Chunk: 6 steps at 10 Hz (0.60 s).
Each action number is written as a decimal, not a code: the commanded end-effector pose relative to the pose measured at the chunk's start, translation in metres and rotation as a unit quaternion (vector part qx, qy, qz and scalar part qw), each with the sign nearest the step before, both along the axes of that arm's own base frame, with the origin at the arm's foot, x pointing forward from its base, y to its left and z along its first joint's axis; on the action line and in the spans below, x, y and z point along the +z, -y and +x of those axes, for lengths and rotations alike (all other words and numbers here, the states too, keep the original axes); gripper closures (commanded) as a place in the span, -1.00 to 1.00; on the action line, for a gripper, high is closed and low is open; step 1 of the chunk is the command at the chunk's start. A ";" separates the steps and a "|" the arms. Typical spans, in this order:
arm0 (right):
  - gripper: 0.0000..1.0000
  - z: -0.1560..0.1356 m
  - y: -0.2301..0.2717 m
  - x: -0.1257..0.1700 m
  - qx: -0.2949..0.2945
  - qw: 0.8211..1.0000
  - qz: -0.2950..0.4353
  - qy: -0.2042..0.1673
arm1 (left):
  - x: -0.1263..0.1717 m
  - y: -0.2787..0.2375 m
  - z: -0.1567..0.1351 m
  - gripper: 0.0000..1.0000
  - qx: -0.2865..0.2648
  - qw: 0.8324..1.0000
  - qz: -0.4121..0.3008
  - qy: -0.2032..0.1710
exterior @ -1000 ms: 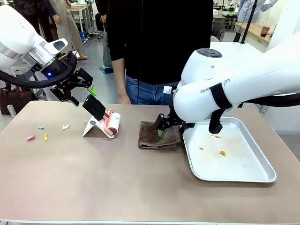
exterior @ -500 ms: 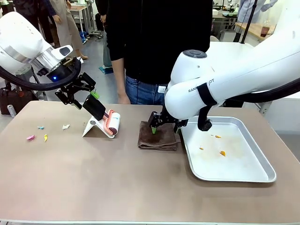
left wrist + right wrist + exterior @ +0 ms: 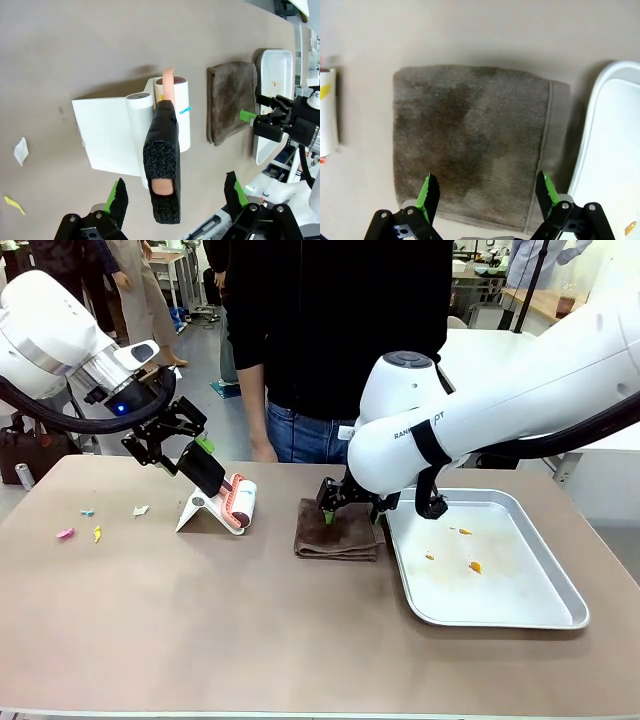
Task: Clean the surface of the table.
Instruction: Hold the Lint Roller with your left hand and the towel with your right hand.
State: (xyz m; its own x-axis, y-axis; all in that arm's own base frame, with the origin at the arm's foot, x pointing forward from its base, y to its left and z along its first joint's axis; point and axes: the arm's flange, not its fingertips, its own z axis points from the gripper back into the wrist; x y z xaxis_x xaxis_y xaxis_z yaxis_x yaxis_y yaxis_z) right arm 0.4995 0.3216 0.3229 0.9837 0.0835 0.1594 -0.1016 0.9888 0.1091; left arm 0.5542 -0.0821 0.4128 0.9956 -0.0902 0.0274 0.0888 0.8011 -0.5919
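A matte taupe-brown table [image 3: 200,620] with a thin pale edge; a folded dark-brown terry towel [image 3: 335,538], mottled darker at its middle; a shallow silver metal tray [image 3: 510,592] flecked with orange crumbs [image 3: 475,566]. The lint roller [image 3: 238,502] shows a white roll, a salmon-pink stem and a black foam grip [image 3: 203,470], on a white plastic stand [image 3: 197,512], beside a pink scrap [image 3: 65,534], a yellow scrap [image 3: 97,533], a teal scrap [image 3: 88,511] and a white scrap [image 3: 141,510]. The left gripper [image 3: 185,452] and the right gripper [image 3: 485,187] are black with green pads; the person [image 3: 330,330] wears a black top and blue jeans [image 3: 310,435].
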 end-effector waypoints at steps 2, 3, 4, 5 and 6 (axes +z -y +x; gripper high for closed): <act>-1.00 0.010 -0.024 -0.003 -0.030 0.997 -0.067 0.000 | 0.002 -0.002 0.003 -1.00 0.002 1.000 -0.012 -0.003; -1.00 0.012 -0.027 -0.004 -0.042 0.996 -0.076 -0.013 | 0.001 -0.002 0.002 -1.00 0.003 1.000 -0.012 -0.005; -1.00 0.014 -0.027 -0.004 -0.086 0.992 -0.093 -0.023 | -0.001 -0.002 0.002 -1.00 0.004 1.000 -0.011 -0.007; -1.00 0.015 -0.028 -0.003 -0.107 0.989 -0.096 -0.020 | -0.001 -0.001 0.002 -1.00 0.002 1.000 -0.010 -0.008; -1.00 0.016 -0.029 -0.005 -0.110 0.988 -0.103 -0.023 | -0.001 -0.002 0.002 -1.00 0.002 1.000 -0.012 -0.007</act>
State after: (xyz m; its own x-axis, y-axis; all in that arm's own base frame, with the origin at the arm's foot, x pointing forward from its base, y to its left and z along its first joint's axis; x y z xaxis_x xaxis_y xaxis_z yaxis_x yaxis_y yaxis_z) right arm 0.5107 0.3387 0.3174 0.9925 -0.0697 0.1003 0.0755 0.9956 -0.0554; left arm 0.5547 -0.0799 0.4096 0.9961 -0.0864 0.0204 0.0816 0.8008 -0.5933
